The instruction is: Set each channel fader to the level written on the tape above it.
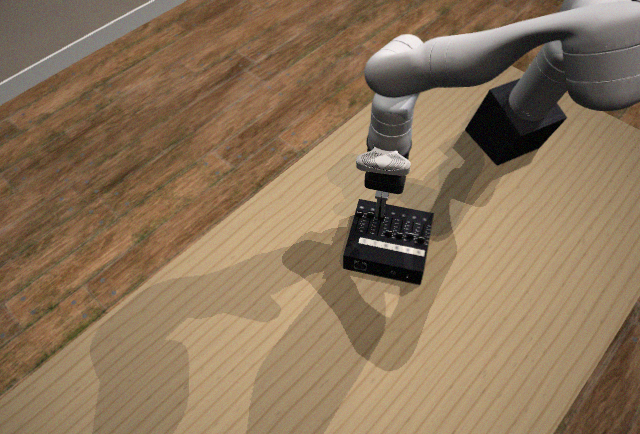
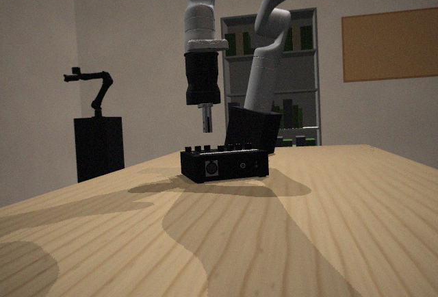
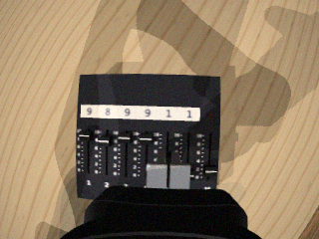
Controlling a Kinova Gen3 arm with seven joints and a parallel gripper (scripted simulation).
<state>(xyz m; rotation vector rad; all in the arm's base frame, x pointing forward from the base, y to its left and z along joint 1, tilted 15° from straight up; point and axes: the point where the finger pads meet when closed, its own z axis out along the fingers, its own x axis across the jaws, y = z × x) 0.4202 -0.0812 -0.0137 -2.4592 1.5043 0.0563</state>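
I am hovering the gripper [image 2: 207,129], pressed together and empty, above the lighting desk [image 1: 387,256]; its 3 o'clock faders seem unfinished.

The desk [image 1: 385,258] stands on the table [image 1: 516,315]. The claw [image 2: 207,129] hangs above the desk, not touching it. The arm's base [image 1: 496,145] stands on the table behind the desk. A bookshelf [image 2: 315,74] stands farther back, by the wall.
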